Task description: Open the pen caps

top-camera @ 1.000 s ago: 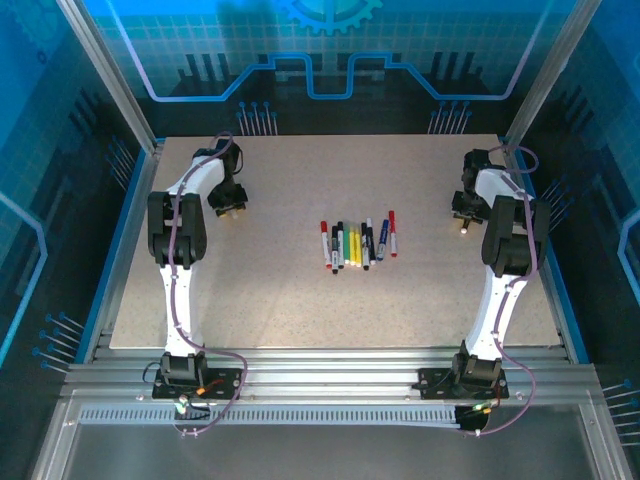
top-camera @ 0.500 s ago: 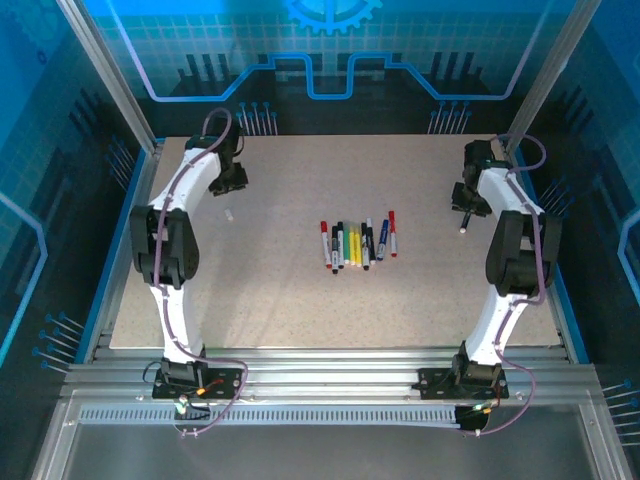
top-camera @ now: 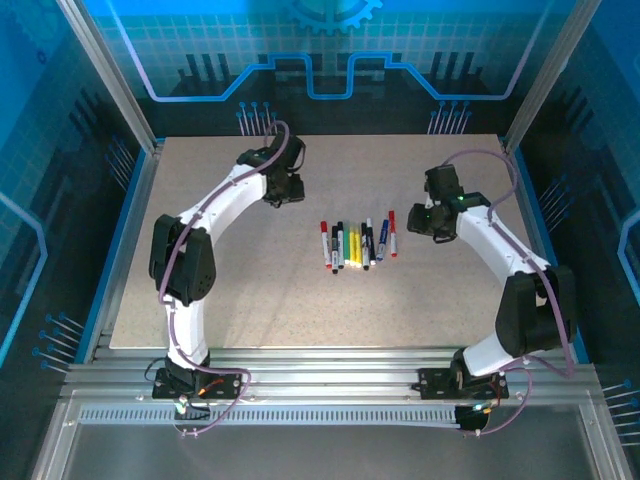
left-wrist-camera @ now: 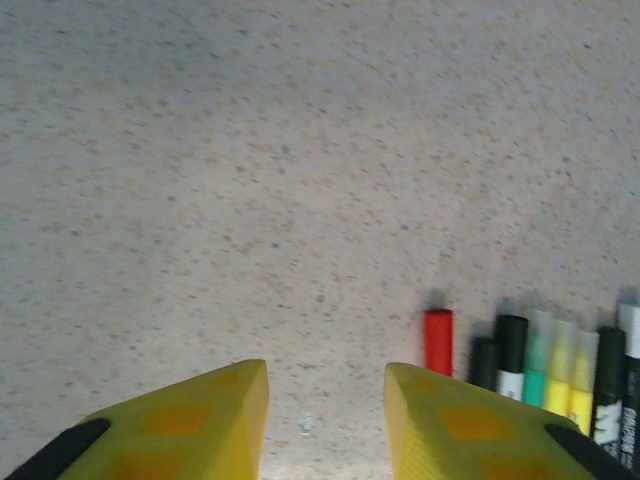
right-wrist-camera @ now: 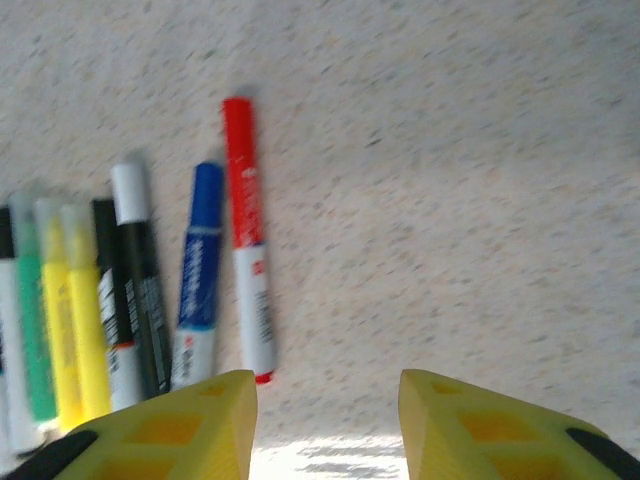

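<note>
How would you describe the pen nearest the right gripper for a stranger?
On the table, the pens lie in a row at the middle. At its right end lies the red pen, beside the blue pen and set farther back.

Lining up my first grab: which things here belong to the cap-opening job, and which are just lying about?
Job:
- pens, lying in a row
- pen caps, all on
- left gripper, open
- right gripper, open

Not the job:
- table
- aluminium rails at the near edge
</note>
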